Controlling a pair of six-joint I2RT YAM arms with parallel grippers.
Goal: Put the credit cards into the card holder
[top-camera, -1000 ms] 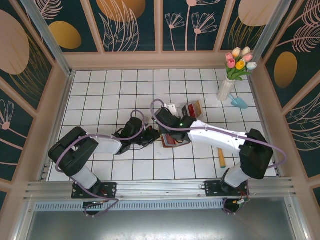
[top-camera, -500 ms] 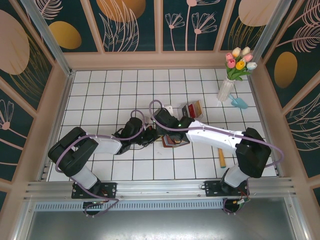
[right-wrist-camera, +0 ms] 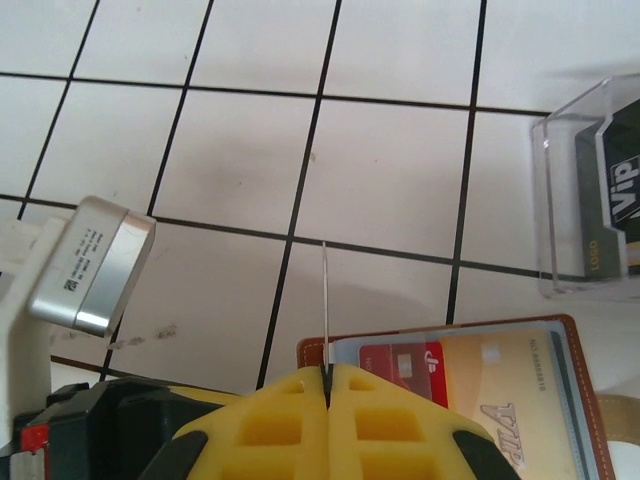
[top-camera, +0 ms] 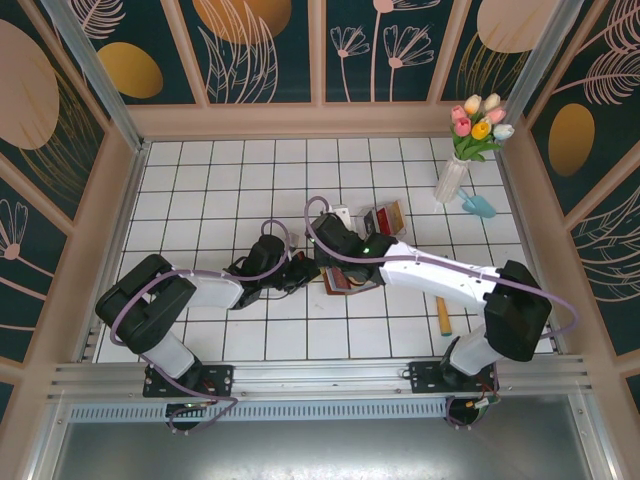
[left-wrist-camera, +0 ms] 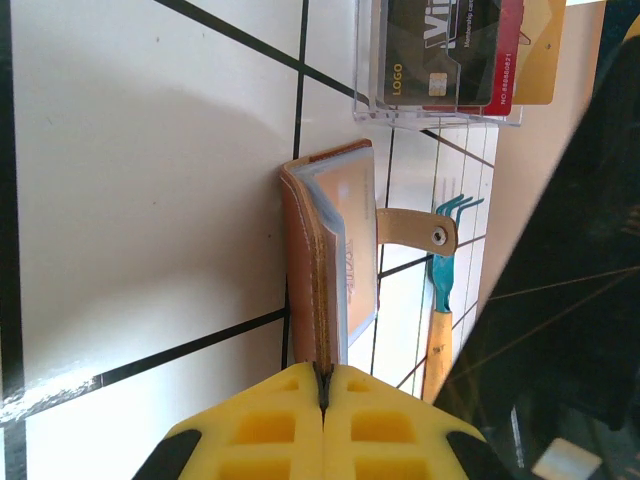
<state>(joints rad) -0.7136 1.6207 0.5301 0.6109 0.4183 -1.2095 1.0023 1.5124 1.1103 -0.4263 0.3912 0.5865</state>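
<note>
Card holder, brown and leather-like, lies near the middle of the white tiled table, between the two wrists in the overhead view, with a clear plastic tray of upright cards just beyond it. The left wrist camera sees the card holder from its edge, standing tall and narrow, a snap-button strap jutting from its side. The left gripper has its yellow pads pressed together on the holder's near edge. That view also catches a teal hand fork with a wooden handle and the tray holding black, red and gold cards. The right wrist camera looks down on the holder's face, where a red card and a gold one sit tucked under a clear window. The right gripper is pinched on a thin credit card seen edge-on, poised just above the holder's left corner. The left arm's silver wrist camera shows to the left. From above, a vase of tulips stands at the far right.
</note>
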